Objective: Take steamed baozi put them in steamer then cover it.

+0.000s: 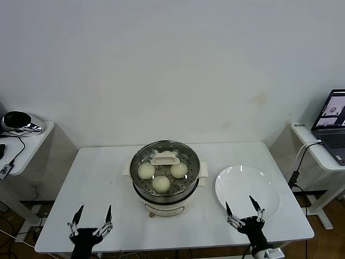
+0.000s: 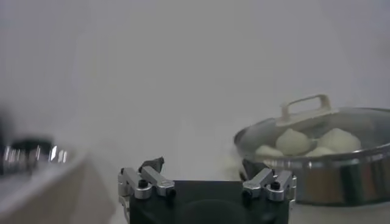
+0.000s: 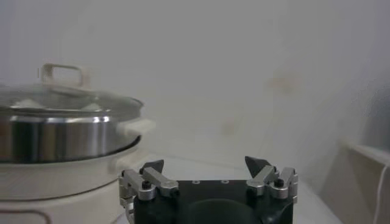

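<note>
The steel steamer (image 1: 165,189) stands mid-table on its cream base, with the glass cover (image 1: 165,158) seated on it, cream handle up. Three baozi (image 1: 161,183) show through the glass. My left gripper (image 1: 94,212) hangs open and empty over the table's front left edge. My right gripper (image 1: 241,206) is open and empty at the front right, over the near rim of the white plate (image 1: 243,186). In the left wrist view the covered steamer (image 2: 353,173) and baozi (image 2: 294,141) lie beyond the open left gripper (image 2: 203,165). The right wrist view shows the steamer (image 3: 61,137) beside the open right gripper (image 3: 206,163).
The plate holds nothing. A side table with a dark helmet-like object (image 1: 17,121) stands at the far left. Another side table with a laptop (image 1: 334,121) and cables stands at the far right. The white wall runs behind the table.
</note>
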You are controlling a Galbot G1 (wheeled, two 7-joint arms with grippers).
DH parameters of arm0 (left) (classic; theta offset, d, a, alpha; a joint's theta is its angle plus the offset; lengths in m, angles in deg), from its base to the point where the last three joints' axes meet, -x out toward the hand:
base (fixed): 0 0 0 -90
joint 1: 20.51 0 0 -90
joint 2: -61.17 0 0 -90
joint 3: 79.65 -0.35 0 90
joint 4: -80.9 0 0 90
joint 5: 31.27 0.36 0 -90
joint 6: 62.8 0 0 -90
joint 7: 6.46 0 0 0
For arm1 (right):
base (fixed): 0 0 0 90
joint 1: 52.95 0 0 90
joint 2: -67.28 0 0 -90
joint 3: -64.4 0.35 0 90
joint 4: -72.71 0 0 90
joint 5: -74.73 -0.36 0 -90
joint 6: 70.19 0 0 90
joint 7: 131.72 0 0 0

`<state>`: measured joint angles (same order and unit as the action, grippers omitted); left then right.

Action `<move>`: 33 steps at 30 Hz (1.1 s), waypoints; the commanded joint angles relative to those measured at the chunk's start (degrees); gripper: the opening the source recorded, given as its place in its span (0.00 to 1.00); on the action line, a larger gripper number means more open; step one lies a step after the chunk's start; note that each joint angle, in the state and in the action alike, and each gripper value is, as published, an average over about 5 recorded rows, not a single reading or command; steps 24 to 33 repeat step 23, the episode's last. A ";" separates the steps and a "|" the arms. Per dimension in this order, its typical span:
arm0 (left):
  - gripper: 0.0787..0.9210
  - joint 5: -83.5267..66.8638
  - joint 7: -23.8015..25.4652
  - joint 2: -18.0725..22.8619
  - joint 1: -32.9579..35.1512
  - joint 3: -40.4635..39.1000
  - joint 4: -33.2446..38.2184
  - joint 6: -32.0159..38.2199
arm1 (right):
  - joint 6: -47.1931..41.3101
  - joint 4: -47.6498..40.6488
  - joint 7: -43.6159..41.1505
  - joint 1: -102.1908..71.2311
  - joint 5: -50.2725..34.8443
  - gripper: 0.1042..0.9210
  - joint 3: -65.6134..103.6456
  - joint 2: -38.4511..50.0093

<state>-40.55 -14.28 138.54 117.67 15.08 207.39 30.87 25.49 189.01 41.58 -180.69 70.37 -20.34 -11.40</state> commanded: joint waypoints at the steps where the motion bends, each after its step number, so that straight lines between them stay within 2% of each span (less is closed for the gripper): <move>1: 0.88 -10.80 -0.50 1.77 6.82 2.31 -2.50 2.55 | -0.01 -0.37 0.07 -2.65 -0.51 0.88 -1.40 1.40; 15: 0.88 -9.77 1.16 1.39 7.83 1.96 -2.98 0.78 | -5.42 0.83 1.14 -3.17 -2.43 0.88 -3.48 2.57; 33: 0.88 -8.36 2.07 1.45 8.08 1.89 -3.73 0.75 | -5.59 0.70 1.01 -2.87 -2.96 0.88 -3.58 2.95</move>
